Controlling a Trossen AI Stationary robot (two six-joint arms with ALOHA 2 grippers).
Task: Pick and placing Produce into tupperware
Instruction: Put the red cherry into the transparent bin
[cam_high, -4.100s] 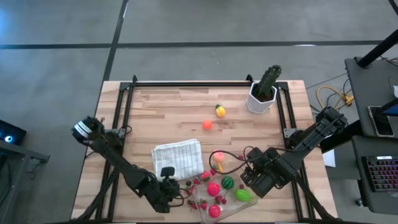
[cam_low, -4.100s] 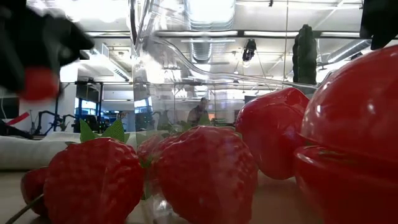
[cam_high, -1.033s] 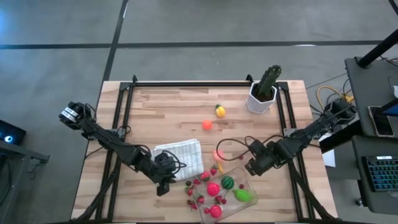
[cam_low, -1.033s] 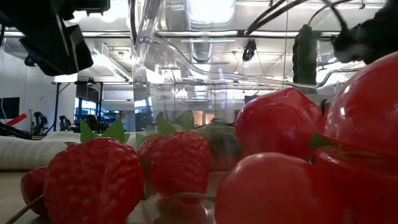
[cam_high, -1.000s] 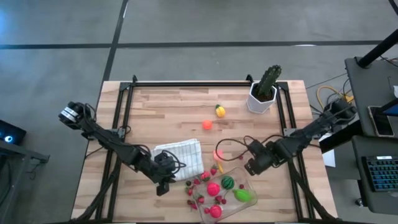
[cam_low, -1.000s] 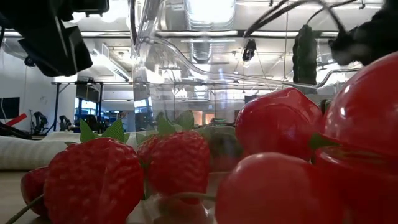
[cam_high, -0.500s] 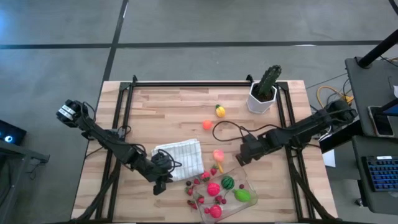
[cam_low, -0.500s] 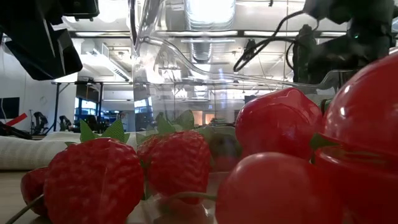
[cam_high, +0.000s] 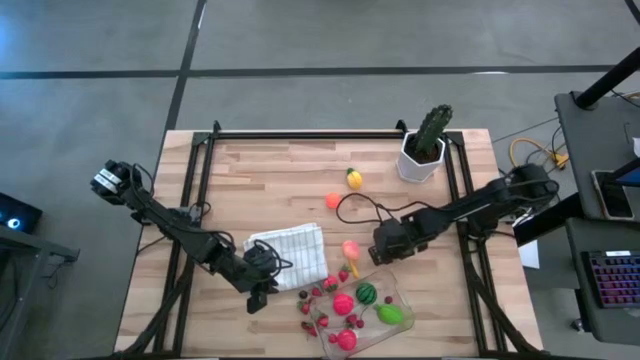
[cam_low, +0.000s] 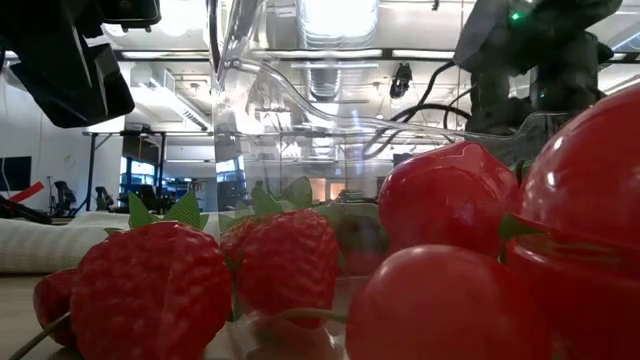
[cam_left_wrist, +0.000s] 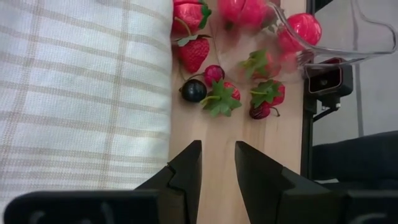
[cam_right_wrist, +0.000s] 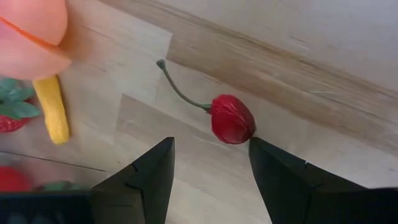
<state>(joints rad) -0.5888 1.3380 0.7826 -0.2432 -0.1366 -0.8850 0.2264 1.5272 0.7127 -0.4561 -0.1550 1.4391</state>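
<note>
Cherry (cam_right_wrist: 233, 119) lies flat, stem angled away; right gripper (cam_right_wrist: 211, 165) spread, empty, above it. Left gripper (cam_left_wrist: 217, 163) clenched, empty.

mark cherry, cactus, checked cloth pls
cherry (cam_right_wrist: 232, 119), right wrist view, on the red body.
cactus (cam_high: 433, 126), high view, on the green stem.
checked cloth (cam_high: 287, 257), high view, at its middle.

The counter (cam_high: 270, 190) is a light wood-plank surface bordered by a black metal frame (cam_high: 310, 133). It stands on a grey concrete floor (cam_high: 320, 40) crossed by dark seam lines. A dark side desk (cam_high: 600, 150) to one side carries a keyboard (cam_high: 612, 280), with yellow cable (cam_high: 530, 155) coiled near it. In the low view, ceiling ductwork (cam_low: 335, 75) and bright overhead lights (cam_low: 335, 15) are visible, with white walls beyond.
</note>
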